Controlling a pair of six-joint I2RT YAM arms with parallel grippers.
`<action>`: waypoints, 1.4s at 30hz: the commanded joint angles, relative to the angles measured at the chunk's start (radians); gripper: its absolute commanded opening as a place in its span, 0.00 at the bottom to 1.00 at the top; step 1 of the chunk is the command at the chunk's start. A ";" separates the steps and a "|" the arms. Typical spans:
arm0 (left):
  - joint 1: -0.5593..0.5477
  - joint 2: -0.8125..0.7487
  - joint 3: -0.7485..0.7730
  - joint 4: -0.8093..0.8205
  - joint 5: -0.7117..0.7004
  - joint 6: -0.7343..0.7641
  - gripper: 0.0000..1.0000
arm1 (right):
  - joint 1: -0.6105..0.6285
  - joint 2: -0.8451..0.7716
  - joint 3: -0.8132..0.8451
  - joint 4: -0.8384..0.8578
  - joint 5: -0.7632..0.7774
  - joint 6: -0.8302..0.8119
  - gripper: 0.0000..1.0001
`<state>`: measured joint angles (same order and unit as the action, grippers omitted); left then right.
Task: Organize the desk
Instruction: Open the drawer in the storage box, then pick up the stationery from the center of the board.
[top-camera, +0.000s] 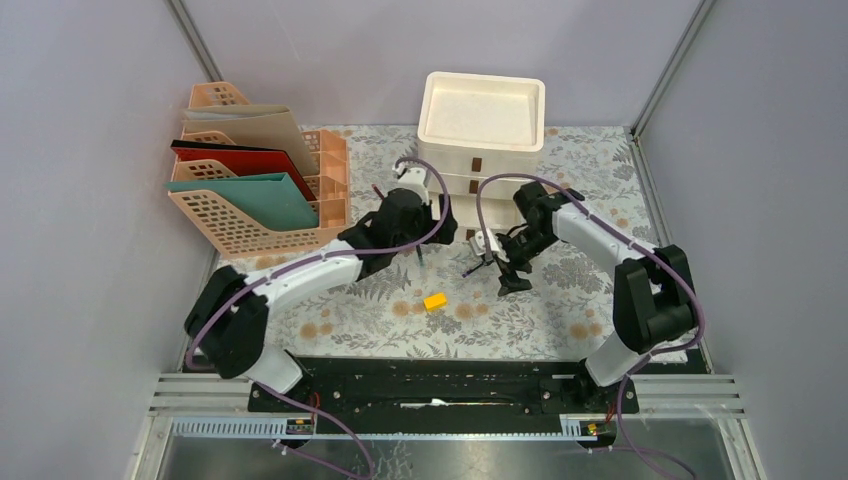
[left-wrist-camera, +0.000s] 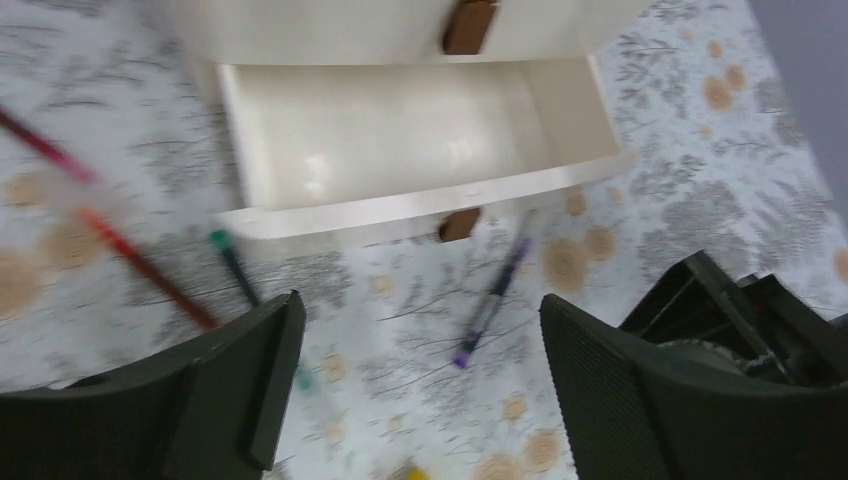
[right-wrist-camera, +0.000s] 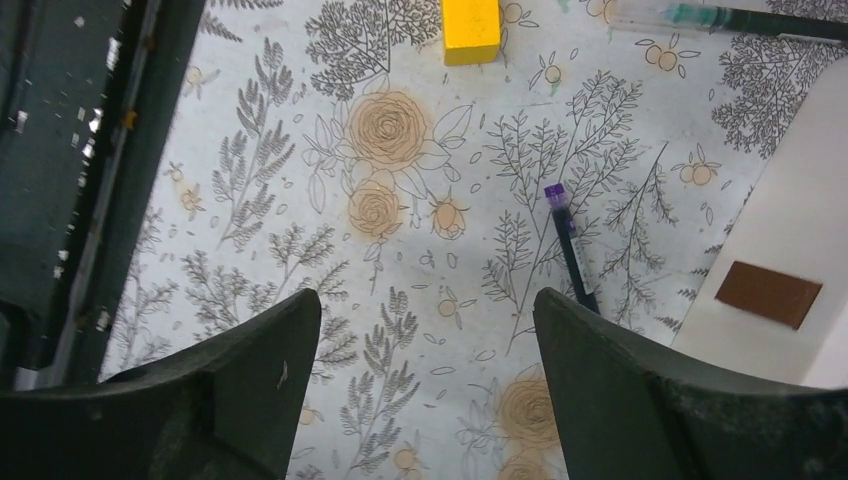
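Left wrist alone: interior of open drawer (left-wrist-camera: 400, 150).

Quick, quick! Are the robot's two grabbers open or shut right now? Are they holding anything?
Left gripper: open, holding nothing.
Right gripper: open, holding nothing.

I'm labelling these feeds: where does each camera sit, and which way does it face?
Top external: above and behind the bases, looking down on the fern-print cloth desk; left arm and right arm show.
Left wrist: looks down past the open left gripper at an open cream drawer.
Right wrist: looks down past the open right gripper at a purple-tipped pen.
Shared: both wrist views show the purple-tipped pen.
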<state>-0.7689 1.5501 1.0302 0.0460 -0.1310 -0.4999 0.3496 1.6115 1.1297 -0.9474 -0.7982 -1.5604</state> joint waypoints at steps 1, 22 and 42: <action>0.016 -0.143 -0.070 -0.091 -0.195 0.063 0.98 | 0.060 0.044 0.064 0.040 0.096 -0.061 0.83; 0.181 -0.606 -0.475 -0.049 -0.143 -0.236 0.99 | 0.192 0.305 0.193 0.219 0.394 0.222 0.54; 0.242 -0.542 -0.533 0.098 0.015 -0.365 0.96 | 0.203 0.252 0.038 0.219 0.394 0.222 0.54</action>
<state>-0.5358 0.9970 0.4969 0.0658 -0.1574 -0.8394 0.5388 1.8866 1.2163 -0.6796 -0.4088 -1.3468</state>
